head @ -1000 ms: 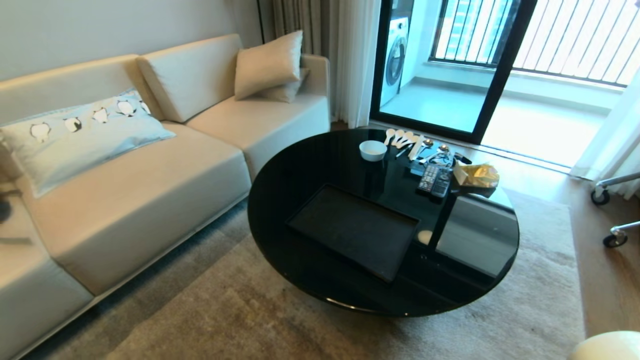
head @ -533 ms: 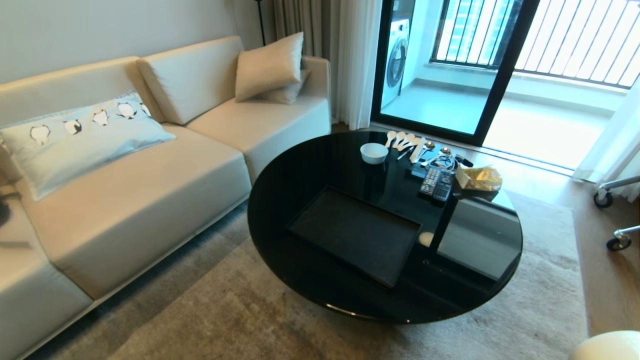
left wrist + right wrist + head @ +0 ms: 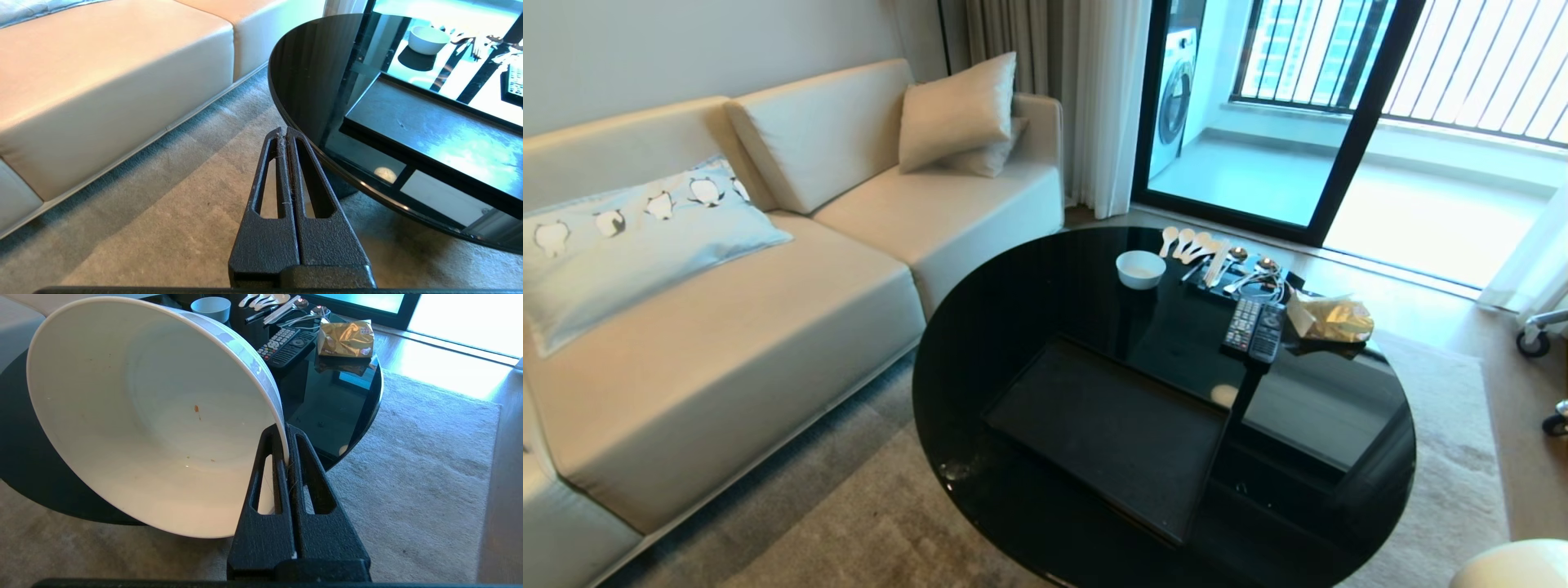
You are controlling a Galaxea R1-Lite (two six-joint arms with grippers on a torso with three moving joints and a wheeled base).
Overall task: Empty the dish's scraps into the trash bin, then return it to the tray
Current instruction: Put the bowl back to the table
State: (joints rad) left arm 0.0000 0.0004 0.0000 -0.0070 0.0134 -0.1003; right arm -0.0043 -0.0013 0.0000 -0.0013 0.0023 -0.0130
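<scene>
**Gloss, matt and weave around the table**

The dish (image 3: 135, 416) is showing a glossy, smooth white glaze. The tray (image 3: 1111, 433) is looking matt black, while the round table (image 3: 1013, 302) is gleaming like polished glass. The right gripper (image 3: 286, 457) is showing rough, grainy black plastic. The rug (image 3: 408, 477) is looking like soft woven cloth, the sofa (image 3: 727, 327) smooth.
</scene>
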